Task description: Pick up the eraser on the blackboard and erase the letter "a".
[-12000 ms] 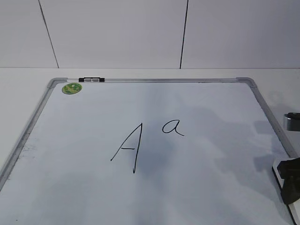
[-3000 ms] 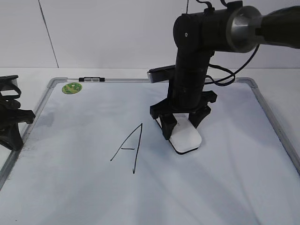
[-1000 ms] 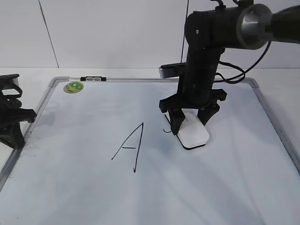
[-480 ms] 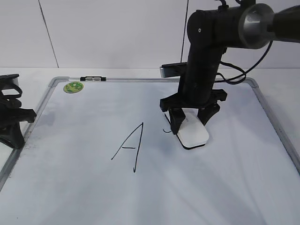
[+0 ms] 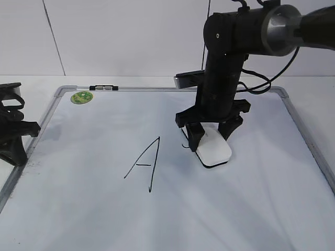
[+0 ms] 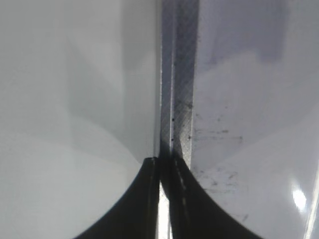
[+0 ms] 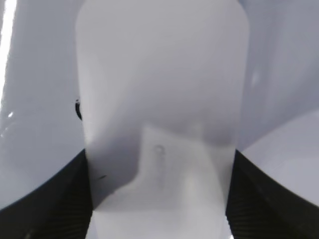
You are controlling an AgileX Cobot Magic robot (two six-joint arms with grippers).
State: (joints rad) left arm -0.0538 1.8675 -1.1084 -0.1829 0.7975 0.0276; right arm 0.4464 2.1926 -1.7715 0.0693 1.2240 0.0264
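The blackboard [image 5: 94,209] is a white board with a grey frame, lying flat. My right gripper [image 5: 210,137] is shut on the white eraser [image 5: 213,151], which lies flat on the board where the small "a" was written. Only a small black remnant of the letter "a" [image 5: 183,145] shows at the eraser's left edge; it also shows in the right wrist view [image 7: 78,109] beside the eraser [image 7: 159,99]. The large capital "A" [image 5: 144,164] stands to the left, intact. My left gripper [image 6: 164,164] is shut and empty over the board's left frame edge [image 6: 179,99].
A round green sticker [image 5: 81,97] and a small black clip [image 5: 102,88] sit at the board's top left. The left arm [image 5: 11,125] rests off the board's left side. A white wall stands behind.
The right gripper with the eraser has slid slightly left across the spot of the "a" compared with a second ago. The left arm has not moved.
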